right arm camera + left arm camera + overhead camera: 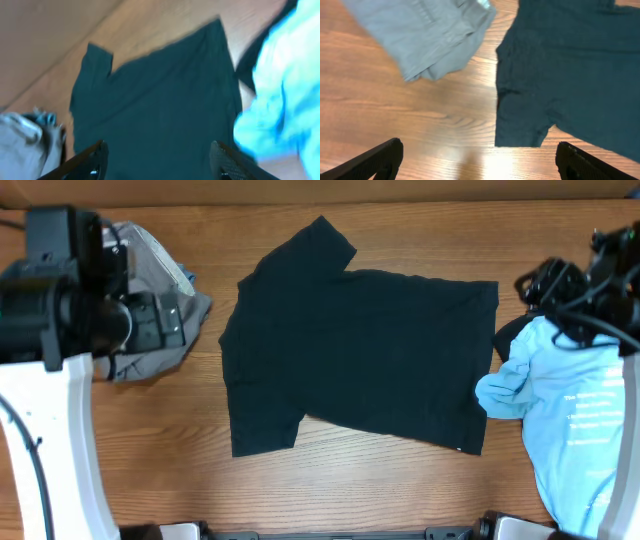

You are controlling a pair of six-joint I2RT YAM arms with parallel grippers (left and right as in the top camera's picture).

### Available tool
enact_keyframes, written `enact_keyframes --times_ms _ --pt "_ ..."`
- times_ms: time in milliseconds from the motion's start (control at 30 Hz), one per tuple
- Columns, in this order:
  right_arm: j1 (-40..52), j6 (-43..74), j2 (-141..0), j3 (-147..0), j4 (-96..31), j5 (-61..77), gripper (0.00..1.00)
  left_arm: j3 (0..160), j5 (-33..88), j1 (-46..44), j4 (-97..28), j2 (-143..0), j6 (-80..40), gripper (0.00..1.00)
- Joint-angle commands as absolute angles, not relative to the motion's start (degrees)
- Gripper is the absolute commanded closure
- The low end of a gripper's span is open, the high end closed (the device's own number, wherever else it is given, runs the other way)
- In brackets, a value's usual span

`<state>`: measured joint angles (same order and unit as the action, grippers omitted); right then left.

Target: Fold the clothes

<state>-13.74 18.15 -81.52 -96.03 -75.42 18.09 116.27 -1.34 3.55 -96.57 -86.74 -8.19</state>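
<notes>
A black short-sleeved T-shirt (360,355) lies spread flat in the middle of the wooden table, sleeves to the left. It also shows in the left wrist view (570,70) and the right wrist view (160,105). Grey trousers (150,290) lie crumpled at the left, partly under my left arm; they also show in the left wrist view (425,35). A light blue printed T-shirt (570,410) lies bunched at the right and shows in the right wrist view (280,90). My left gripper (480,160) is open and empty above bare table. My right gripper (160,160) is open and empty above the black shirt.
The wooden table (340,480) runs across the whole view. Both arm bases stand at the table's front corners. A dark cloth edge (505,335) peeks out beside the blue shirt.
</notes>
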Motion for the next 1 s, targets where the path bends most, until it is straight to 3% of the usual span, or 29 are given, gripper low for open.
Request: enact_keyframes --times_ms 0,200,300,500,800,967 --pt "-13.45 18.00 -79.99 -96.82 -79.81 19.77 0.31 109.23 0.71 3.90 -96.79 -86.08 -10.55 0.00" --pt "-13.47 18.00 -81.19 -92.20 -85.84 17.63 0.30 88.03 9.74 3.81 -89.60 -86.15 -10.31 0.02" --pt "-13.47 18.00 -81.82 -86.08 -83.35 17.41 0.26 76.69 10.17 3.77 -83.07 -86.15 -10.33 0.16" --pt "-13.47 20.73 -84.47 -70.94 -74.30 17.67 0.26 57.01 9.93 3.73 -68.07 -86.37 -10.98 0.18" --pt "-13.58 24.80 -86.35 -55.75 -62.19 18.06 0.27 38.81 17.58 3.73 -46.37 -86.61 -10.98 0.27" --pt "-13.58 27.55 -86.35 -52.01 -59.16 17.19 0.26 34.89 19.40 3.73 -41.52 -86.61 -11.16 0.38"
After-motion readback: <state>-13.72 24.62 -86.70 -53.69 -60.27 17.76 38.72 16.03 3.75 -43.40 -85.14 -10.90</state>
